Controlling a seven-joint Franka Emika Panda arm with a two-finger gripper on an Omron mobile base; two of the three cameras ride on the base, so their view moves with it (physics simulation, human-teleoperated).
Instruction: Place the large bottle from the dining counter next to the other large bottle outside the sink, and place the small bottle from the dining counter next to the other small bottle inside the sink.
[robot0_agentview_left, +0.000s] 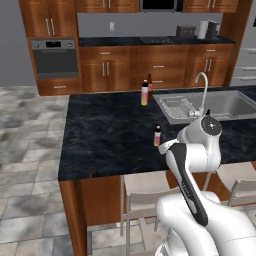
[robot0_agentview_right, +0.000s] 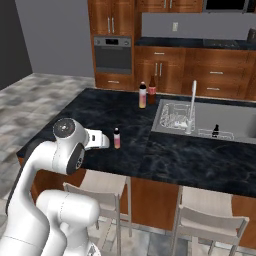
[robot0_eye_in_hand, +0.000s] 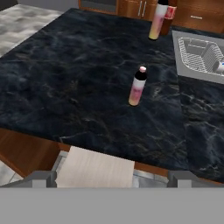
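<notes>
Small bottle (robot0_agentview_left: 157, 135), pale pink with an orange-red lower part and pink cap above a dark neck, is being seen upright on the black marbled dining counter (robot0_agentview_left: 100, 135), well short of the sink (robot0_agentview_left: 235, 107) and alone in open stone. In the hand view it is standing ahead of the gripper (robot0_eye_in_hand: 111, 177), near the middle of the picture. The gripper's fingers (robot0_eye_in_hand: 41, 178) are being held wide apart with nothing between them, poised above the counter's near edge and a pale stool (robot0_eye_in_hand: 96, 168). The arm is being carried folded, elbow raised high, wrist angled forward and down toward the counter from the stool side. The large bottle (robot0_agentview_right: 152, 90), dark brown, and the other large bottle (robot0_agentview_right: 143, 95), pale, are being seen just beside each other by the sink's far left corner. The other small bottle (robot0_agentview_right: 215, 130), black, is standing inside the basin beside the wire dish rack (robot0_agentview_right: 175, 117).
</notes>
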